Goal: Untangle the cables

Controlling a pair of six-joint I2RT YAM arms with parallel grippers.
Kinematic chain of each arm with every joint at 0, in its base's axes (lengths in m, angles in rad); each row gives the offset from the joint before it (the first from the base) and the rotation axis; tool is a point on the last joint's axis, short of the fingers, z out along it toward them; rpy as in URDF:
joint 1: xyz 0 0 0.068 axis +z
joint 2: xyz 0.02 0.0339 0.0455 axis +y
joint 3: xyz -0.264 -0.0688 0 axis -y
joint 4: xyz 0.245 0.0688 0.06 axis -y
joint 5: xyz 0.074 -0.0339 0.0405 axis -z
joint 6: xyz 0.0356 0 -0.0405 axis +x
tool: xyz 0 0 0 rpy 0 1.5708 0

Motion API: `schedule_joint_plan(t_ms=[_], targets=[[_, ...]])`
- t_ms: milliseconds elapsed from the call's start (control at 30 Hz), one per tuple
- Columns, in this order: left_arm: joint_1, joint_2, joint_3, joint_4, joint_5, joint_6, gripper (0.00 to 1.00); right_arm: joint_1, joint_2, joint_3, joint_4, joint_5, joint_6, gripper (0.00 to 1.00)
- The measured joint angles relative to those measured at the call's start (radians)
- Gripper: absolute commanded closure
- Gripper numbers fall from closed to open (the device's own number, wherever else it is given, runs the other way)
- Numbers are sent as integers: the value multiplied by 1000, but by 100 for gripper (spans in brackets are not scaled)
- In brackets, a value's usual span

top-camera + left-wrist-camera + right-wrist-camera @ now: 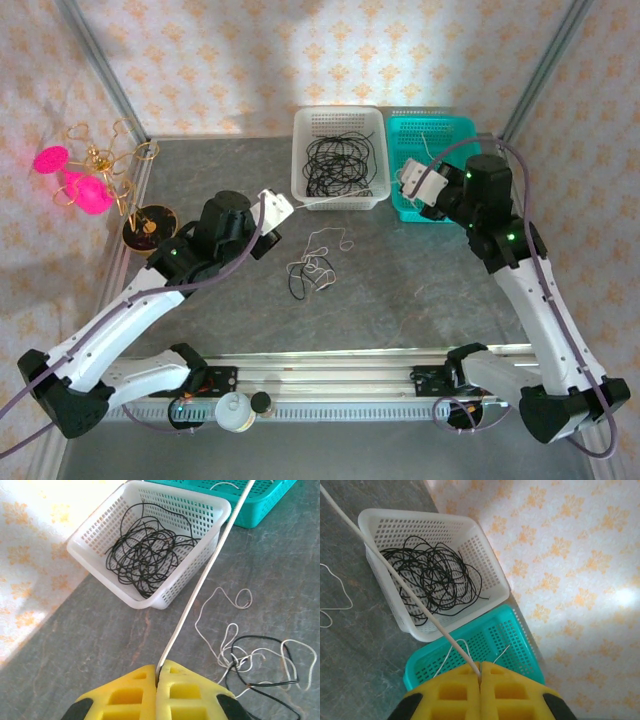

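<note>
Grey tabletop (420,290), left tool (159,668) and right tool (480,668) both pressed together on one taut white cable (202,580) between them.

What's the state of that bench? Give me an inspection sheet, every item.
Surface: grey mottled table, no spills seen.
Job's things: black cables piled in white basket; white cable piece in teal basket; loose tangle, white and black, on table.
Clutter: gold wire ornament with pink pieces, far left; white round object at near rail.
Grippers: left gripper and right gripper both shut on taut white cable.
Cables: lilac hoses along arms.
Surroundings: patterned walls, frame posts.
</note>
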Motion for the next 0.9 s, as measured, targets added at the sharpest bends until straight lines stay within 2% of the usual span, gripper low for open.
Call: schedule_joint_plan(t_ms=[100, 133, 267, 333, 400, 533, 667, 833, 900], targets=[[-5, -12, -28, 24, -13, 34, 100, 0, 21, 27, -21, -13, -23, 100], [-5, -12, -34, 29, -14, 42, 97, 0, 27, 33, -29, -14, -26, 100], [-4, -12, -43, 29, -25, 68, 82, -1, 51, 57, -38, -13, -19, 100], [-2, -12, -45, 24, -32, 72, 70, -9, 62, 80, -35, -6, 6, 100], [-2, -12, -45, 25, -27, 69, 64, -14, 80, 115, -18, -6, 53, 100], [-2, -9, -45, 32, 45, 43, 48, -13, 117, 169, 55, 7, 148, 100], [-2, -8, -45, 47, 158, 7, 39, -13, 195, 265, 95, 89, 230, 100], [-2, -24, -47, 63, 237, -37, 33, -31, 320, 407, 122, 257, 312, 100], [-2, -38, -54, 68, 258, -53, 22, -44, 367, 463, 122, 308, 342, 100]])
